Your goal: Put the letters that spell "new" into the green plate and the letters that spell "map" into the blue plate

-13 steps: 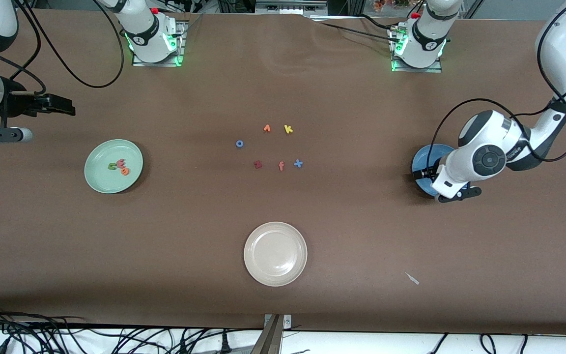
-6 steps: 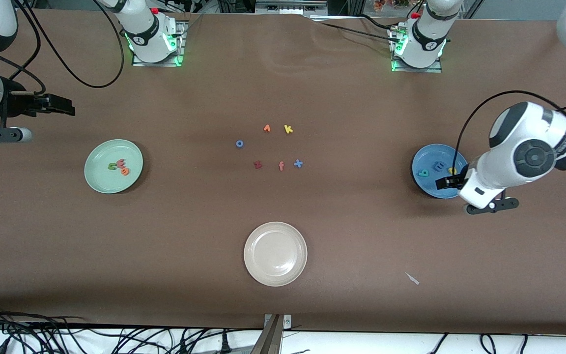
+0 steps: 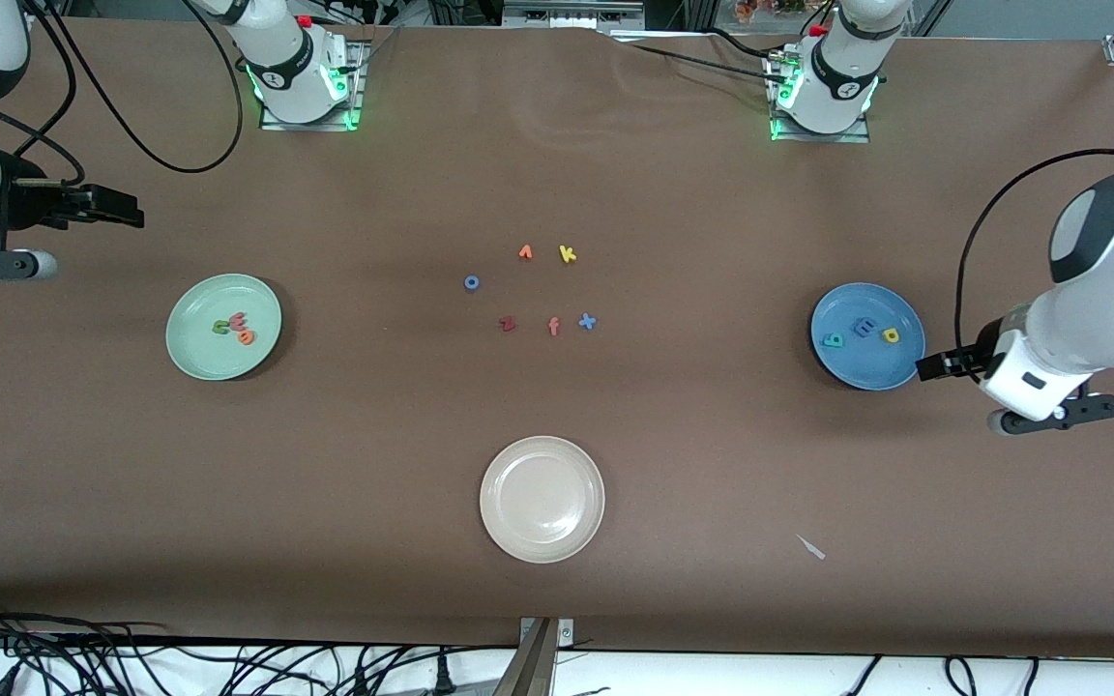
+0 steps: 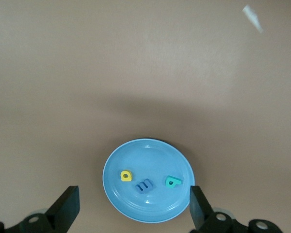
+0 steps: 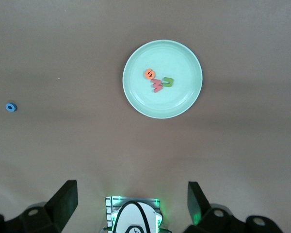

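The green plate (image 3: 197, 353) lies toward the right arm's end of the table and holds the green n (image 3: 220, 328), the orange e (image 3: 246, 337) and the red-pink w (image 3: 238, 318). The right wrist view shows the same plate (image 5: 179, 99) from high up. The blue plate (image 3: 866, 365) holds the teal p (image 3: 835, 339), the blue m (image 3: 864, 328) and the yellow a (image 3: 891, 335). My left gripper (image 3: 926, 368) hangs open and empty above that plate's rim. The left wrist view looks down on the plate (image 4: 150, 206) between my left gripper's (image 4: 133, 206) fingers. My right gripper (image 3: 134, 211) waits, open and empty, above the table's end.
Loose letters lie mid-table: a blue o (image 3: 471, 282), an orange letter (image 3: 525, 252), a yellow k (image 3: 568, 254), a dark red z (image 3: 508, 324), a salmon f (image 3: 554, 327) and a blue x (image 3: 587, 322). A cream-white plate (image 3: 542, 541) sits nearer the camera. A white scrap (image 3: 811, 547) lies beside it.
My left arm has drawn back from over the blue plate toward its end of the table, uncovering the plate and its three letters. The right arm has hardly moved.
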Robot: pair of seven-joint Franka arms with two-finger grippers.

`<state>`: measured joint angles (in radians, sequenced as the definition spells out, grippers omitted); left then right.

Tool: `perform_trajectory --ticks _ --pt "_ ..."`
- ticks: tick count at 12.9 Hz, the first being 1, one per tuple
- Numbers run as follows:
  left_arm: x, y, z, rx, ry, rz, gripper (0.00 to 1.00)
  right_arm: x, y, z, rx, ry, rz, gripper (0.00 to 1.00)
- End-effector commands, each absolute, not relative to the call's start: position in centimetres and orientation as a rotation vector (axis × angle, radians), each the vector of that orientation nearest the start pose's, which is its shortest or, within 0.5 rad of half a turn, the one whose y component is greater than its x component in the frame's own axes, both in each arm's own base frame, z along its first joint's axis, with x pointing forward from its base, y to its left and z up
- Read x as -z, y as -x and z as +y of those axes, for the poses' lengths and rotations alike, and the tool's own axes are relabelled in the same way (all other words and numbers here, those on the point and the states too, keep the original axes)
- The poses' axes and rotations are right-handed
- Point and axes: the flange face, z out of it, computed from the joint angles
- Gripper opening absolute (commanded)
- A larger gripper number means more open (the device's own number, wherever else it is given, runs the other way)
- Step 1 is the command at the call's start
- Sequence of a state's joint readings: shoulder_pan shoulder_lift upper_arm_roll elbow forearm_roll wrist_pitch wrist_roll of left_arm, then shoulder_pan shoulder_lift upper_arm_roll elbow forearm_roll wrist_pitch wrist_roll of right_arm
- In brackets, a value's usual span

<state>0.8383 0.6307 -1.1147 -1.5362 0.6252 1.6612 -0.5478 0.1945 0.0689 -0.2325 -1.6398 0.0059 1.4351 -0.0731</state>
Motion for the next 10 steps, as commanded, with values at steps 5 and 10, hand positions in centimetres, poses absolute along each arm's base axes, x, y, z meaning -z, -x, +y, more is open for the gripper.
perform_trajectory --ticks 5,10 --pt "-47.0 -65.5 1.3 -0.155 3.012 -0.326 1.00 -56.3 -55.8 -1.4 -0.397 3.099 -0.030 1.00" --pt "-47.8 -65.9 -0.3 -0.129 3.019 -0.318 1.00 -56.5 -56.2 -1.2 -0.340 3.108 -0.037 1.00"
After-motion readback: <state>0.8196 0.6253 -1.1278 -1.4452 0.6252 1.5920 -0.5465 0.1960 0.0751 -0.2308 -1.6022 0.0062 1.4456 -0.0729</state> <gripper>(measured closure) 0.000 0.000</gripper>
